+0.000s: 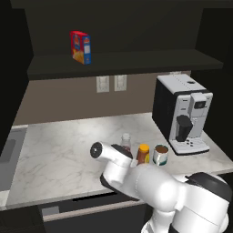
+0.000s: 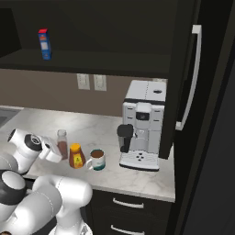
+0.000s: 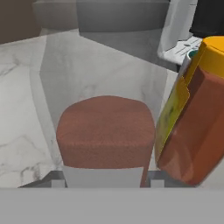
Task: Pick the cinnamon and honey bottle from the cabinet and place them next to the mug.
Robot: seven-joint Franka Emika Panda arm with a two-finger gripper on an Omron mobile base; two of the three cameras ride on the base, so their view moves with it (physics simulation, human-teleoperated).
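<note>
The cinnamon (image 2: 62, 141) is a slim bottle with reddish-brown contents and a pale cap, upright over the marble counter (image 1: 59, 150). My gripper (image 2: 57, 153) is shut on its lower body and hides its base. In the hand view the cinnamon (image 3: 105, 131) sits between my fingertips (image 3: 56, 182). Just to its right stands the amber honey bottle (image 2: 76, 156) with its yellow cap, close but apart. The white mug (image 2: 97, 159) with dark contents stands right of the honey bottle. In the left base view the cinnamon (image 1: 126, 141), honey bottle (image 1: 143, 153) and mug (image 1: 160, 154) form a row. The dark cabinet (image 1: 127, 61) hangs above.
A red-blue box (image 1: 81, 47) stands on the cabinet shelf at the left. A white and black coffee machine (image 1: 184, 113) occupies the counter's right end, close behind the mug. A sink (image 1: 7, 150) lies at the far left. A tall dark fridge door with a handle (image 2: 190, 78) rises on the right.
</note>
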